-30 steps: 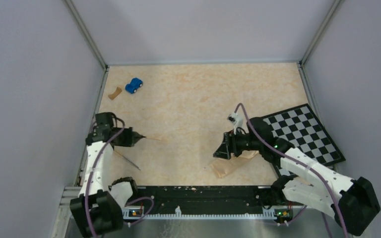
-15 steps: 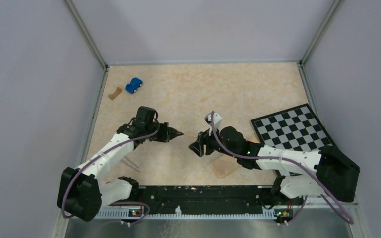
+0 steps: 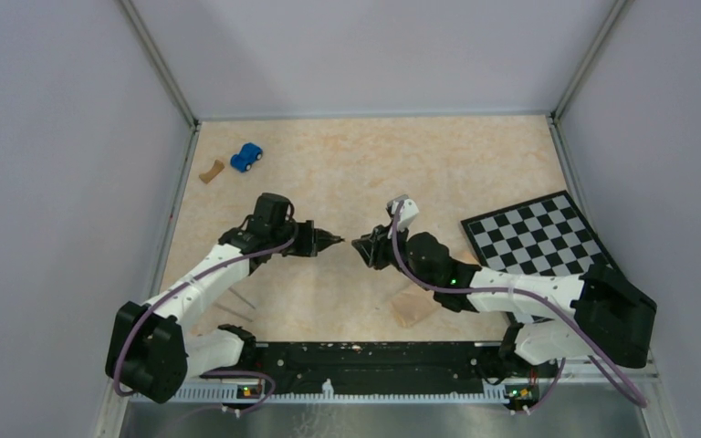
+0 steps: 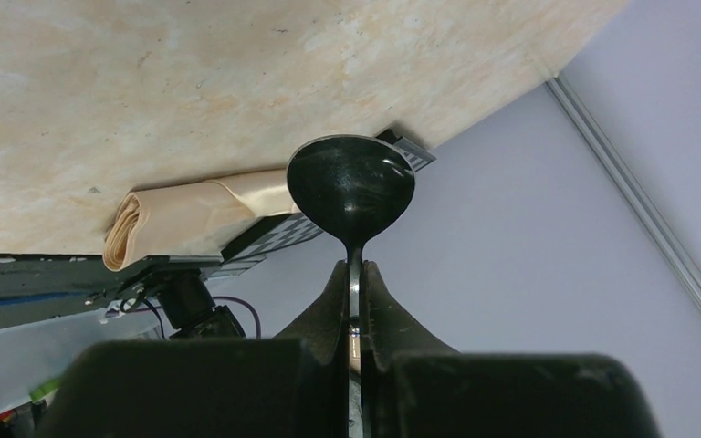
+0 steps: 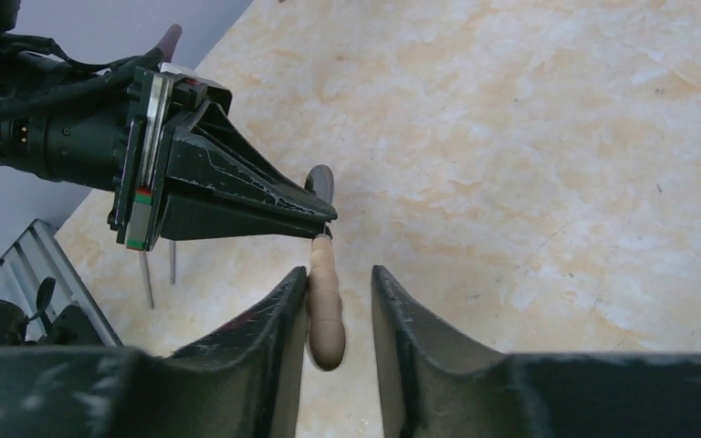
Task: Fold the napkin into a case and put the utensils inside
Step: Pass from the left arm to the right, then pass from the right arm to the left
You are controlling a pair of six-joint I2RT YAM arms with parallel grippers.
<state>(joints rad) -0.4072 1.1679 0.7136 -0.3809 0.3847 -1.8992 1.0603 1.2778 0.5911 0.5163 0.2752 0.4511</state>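
Two-handed, above the table (image 3: 365, 164): clamped a spoon (image 4: 350, 187) by its neck in shut fingers of the left gripper (image 4: 354, 269); flanked its far end with parted fingers of the right gripper (image 5: 338, 272).

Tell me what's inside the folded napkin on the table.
Only curled cloth layers show at the open end of the napkin; nothing pokes out. Deeper inside is covered, and its other end sits behind the spoon in the left gripper.
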